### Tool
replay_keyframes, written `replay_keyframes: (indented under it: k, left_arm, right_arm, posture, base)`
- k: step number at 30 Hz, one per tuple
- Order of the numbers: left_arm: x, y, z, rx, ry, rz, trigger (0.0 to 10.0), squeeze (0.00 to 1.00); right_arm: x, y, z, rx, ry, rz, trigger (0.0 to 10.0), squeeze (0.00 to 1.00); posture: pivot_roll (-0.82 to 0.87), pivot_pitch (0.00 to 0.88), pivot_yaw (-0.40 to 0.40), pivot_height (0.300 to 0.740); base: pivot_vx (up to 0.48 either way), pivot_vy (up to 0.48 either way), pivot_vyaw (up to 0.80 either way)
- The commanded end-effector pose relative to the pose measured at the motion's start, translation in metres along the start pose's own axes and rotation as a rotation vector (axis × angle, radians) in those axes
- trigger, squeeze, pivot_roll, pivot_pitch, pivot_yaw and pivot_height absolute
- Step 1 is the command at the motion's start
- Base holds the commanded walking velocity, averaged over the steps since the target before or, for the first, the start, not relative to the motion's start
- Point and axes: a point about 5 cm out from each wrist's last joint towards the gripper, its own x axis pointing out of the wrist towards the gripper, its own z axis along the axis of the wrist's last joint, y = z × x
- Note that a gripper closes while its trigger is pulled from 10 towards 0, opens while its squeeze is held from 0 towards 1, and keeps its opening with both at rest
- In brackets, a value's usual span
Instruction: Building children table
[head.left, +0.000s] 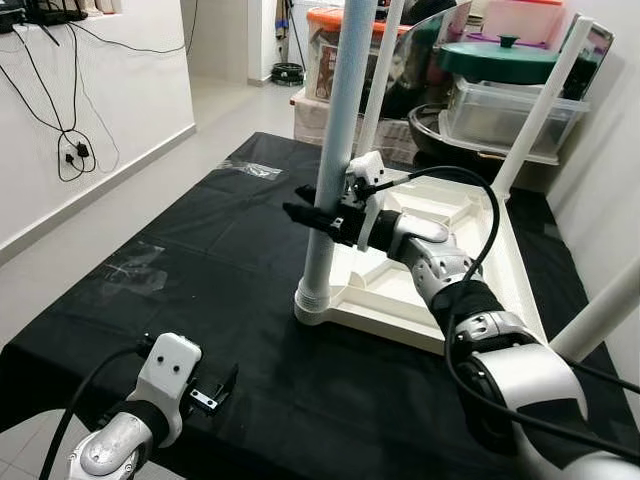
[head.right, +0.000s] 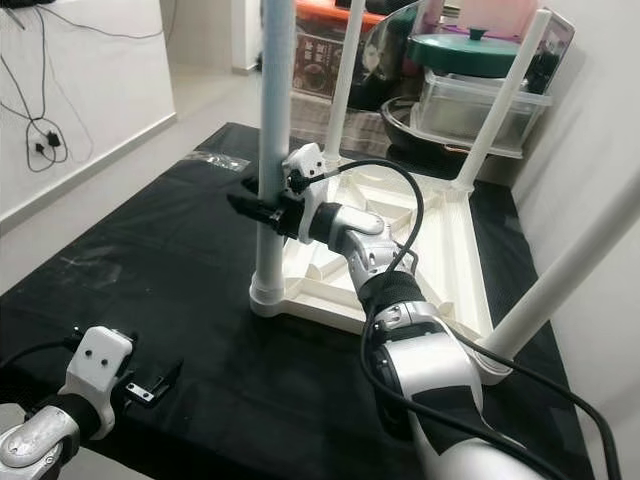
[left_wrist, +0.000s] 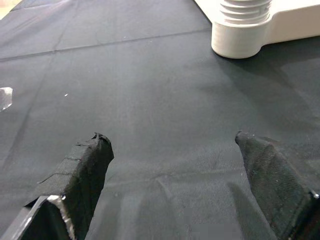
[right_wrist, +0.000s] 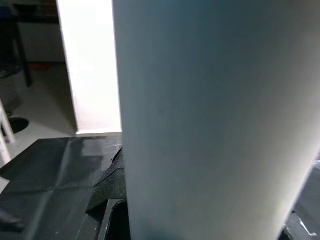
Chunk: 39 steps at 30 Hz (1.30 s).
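Leg-fitting looks like the step in hand: the white children's table (head.left: 440, 255) lies upside down on the black cloth (head.left: 200, 260) that covers the tabletop, and 4 white legs stand up from its corners. The right gripper (head.left: 322, 212) is clamped around the near-left leg (head.left: 340, 130), partway up its shaft, fingers on either side of it. That leg stands upright in its round corner socket (head.left: 318, 300), and the ribbed thread at its foot shows just above the socket in the left wrist view, so I judge it not fully screwed home, though I cannot be sure. The left gripper (head.left: 212, 392) hovers low over the cloth near the front edge, fingers spread and holding nothing, well apart from the socket.

Next move, in my judgement, calls for turning the leg about its own axis while keeping it vertical, so the thread does not cross; the left gripper could press on the underside frame to stop it sliding on the cloth. Storage boxes (head.left: 500, 110) stand behind
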Motion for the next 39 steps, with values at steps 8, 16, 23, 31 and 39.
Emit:
replay_keyframes:
  k: [8, 16, 23, 31, 39]
  left_arm:
    - [0.000, -0.003, -0.001, 0.003, 0.005, -0.016, 10.0, 0.00]
    - [0.001, -0.003, -0.001, 0.003, 0.004, -0.017, 10.0, 0.00]
    - [0.002, -0.003, -0.002, 0.002, 0.003, -0.014, 10.0, 0.00]
    - [0.005, -0.003, -0.001, -0.003, -0.003, -0.006, 10.0, 0.00]
    - [0.007, -0.003, 0.000, -0.006, -0.008, 0.001, 10.0, 0.00]
  right_arm:
    - [-0.008, -0.005, -0.013, 0.001, 0.013, -0.108, 0.0, 0.00]
    - [-0.006, 0.003, -0.040, 0.043, 0.076, -0.225, 0.0, 0.00]
    - [-0.010, -0.002, -0.060, 0.075, 0.196, -0.478, 0.0, 0.00]
    - [-0.022, 0.003, -0.091, 0.158, 0.307, -0.982, 0.0, 0.00]
    - [-0.014, 0.013, -0.097, 0.213, 0.349, -1.088, 0.0, 0.00]
  posture:
    - [0.12, 0.000, -0.120, 0.740]
    - [0.12, 0.000, -0.119, 0.740]
    - [0.11, 0.000, -0.118, 0.740]
    - [0.11, 0.000, -0.120, 0.740]
    - [0.11, 0.000, -0.132, 0.740]
  base:
    - [0.000, 0.000, 0.00]
    - [0.000, 0.000, 0.00]
    - [0.000, 0.000, 0.00]
    - [0.000, 0.000, 0.00]
    - [0.000, 0.000, 0.00]
